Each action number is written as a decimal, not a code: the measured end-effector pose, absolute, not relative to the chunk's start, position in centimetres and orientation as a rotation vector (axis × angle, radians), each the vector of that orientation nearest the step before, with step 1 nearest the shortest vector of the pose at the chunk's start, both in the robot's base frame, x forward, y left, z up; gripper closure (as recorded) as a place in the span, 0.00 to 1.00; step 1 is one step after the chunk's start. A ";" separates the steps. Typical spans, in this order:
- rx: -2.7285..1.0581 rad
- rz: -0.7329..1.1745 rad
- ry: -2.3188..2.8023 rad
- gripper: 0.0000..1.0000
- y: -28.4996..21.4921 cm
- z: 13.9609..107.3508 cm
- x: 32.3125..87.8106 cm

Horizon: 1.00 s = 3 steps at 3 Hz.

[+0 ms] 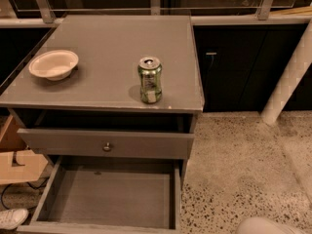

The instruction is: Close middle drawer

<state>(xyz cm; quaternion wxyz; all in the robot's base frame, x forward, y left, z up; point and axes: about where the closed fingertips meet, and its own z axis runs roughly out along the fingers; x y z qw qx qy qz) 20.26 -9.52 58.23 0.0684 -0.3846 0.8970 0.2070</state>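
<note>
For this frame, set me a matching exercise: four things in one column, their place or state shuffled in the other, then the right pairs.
Things:
1. bowl
2. green can
3. middle drawer
4. robot arm

Places or states:
A. pulled far out, grey inside showing
B. on the left side of the tabletop
C. at the bottom right edge of the view, over the floor
D. upright near the tabletop's front edge

Pairs: 1-B, 2-D, 3-A, 4-C
</note>
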 end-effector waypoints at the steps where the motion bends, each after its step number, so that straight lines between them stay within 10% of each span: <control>1: -1.137 0.642 2.715 1.00 -9.2 56.1 20.9; 3: -1.076 0.728 2.698 1.00 -6.1 48.5 26.0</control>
